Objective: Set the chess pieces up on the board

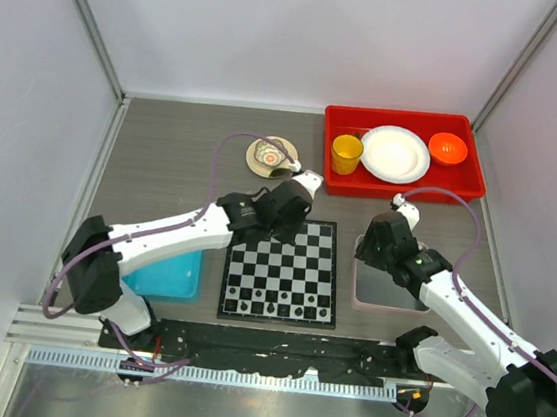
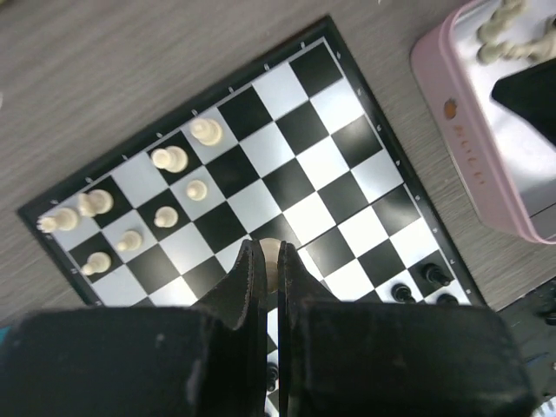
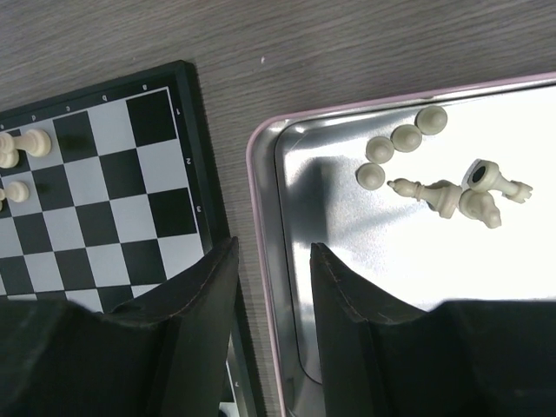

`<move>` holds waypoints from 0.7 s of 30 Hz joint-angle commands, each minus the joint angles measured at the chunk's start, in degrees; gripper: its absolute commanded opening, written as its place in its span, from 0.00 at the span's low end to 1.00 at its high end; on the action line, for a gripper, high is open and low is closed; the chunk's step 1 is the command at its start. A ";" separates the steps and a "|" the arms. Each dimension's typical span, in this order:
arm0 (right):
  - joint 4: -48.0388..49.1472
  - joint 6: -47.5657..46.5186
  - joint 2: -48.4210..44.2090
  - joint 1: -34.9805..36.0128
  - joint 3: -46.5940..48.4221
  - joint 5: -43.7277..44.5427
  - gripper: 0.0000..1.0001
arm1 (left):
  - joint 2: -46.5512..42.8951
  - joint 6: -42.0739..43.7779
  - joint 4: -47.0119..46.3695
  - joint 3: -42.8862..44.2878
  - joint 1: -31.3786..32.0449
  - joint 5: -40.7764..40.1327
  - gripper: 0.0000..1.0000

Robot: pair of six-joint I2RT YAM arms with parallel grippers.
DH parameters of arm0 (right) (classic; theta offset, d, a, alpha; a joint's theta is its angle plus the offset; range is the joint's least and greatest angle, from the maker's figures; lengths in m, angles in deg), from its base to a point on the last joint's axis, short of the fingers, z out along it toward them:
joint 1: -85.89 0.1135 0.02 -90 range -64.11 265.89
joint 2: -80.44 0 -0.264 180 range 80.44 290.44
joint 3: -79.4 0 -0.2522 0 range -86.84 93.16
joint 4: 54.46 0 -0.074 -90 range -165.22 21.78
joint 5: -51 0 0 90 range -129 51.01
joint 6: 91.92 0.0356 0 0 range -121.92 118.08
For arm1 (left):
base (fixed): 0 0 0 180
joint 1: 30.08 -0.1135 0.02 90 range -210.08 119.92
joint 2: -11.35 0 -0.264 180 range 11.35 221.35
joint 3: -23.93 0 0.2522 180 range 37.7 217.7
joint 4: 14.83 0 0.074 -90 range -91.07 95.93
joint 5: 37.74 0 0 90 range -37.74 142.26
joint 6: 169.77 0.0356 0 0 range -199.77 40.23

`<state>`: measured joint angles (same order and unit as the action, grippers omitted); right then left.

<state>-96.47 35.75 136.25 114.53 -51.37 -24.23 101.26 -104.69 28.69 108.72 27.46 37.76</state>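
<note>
The board (image 1: 282,269) lies between the two arms. Several cream chess pieces (image 2: 169,158) stand on squares at one end of the board (image 2: 330,165), and black pieces (image 2: 434,276) stand at the other end. My left gripper (image 2: 271,254) hangs over the far part of the board, shut on one cream chess piece whose rounded top shows between the fingertips. My right gripper (image 3: 271,252) is open with nothing between its fingers, and it straddles the left rim of the pink tray (image 3: 261,174). More cream pieces (image 3: 434,187) lie loose in that tray.
A red bin (image 1: 402,187) at the back right holds a yellow cup (image 1: 345,154), a white plate (image 1: 394,153) and an orange bowl (image 1: 447,147). A blue bin (image 1: 165,276) sits left of the board. A saucer with a cup (image 1: 271,155) lies behind the left arm.
</note>
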 commanded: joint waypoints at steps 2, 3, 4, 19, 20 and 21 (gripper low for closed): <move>-3.21 -0.32 -0.61 -0.34 4.78 -0.44 0.44 | -5.44 0.93 5.57 4.03 -0.49 -4.83 0.00; -3.56 -0.23 -1.05 -0.34 5.31 -0.70 0.44 | -5.88 0.93 6.01 4.21 -0.85 -5.18 0.00; -4.35 -0.06 -1.14 -0.43 5.75 -0.70 0.44 | -6.15 1.02 6.36 4.38 -1.54 -5.36 0.00; -3.48 9.35 -5.71 -0.34 4.53 -0.35 0.41 | -10.98 9.02 6.10 1.22 -16.31 0.88 0.00; -3.48 9.35 -5.71 -0.34 4.35 -0.44 0.41 | -10.98 9.45 5.41 0.79 -16.49 0.70 0.00; -3.48 9.26 -5.54 -0.43 4.18 -0.61 0.41 | -10.72 10.16 4.88 0.52 -16.58 0.62 0.00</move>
<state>-101.28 42.15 131.44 114.51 -46.15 -24.78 92.67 -97.77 35.79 110.31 11.81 35.97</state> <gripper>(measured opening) 0.414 0.039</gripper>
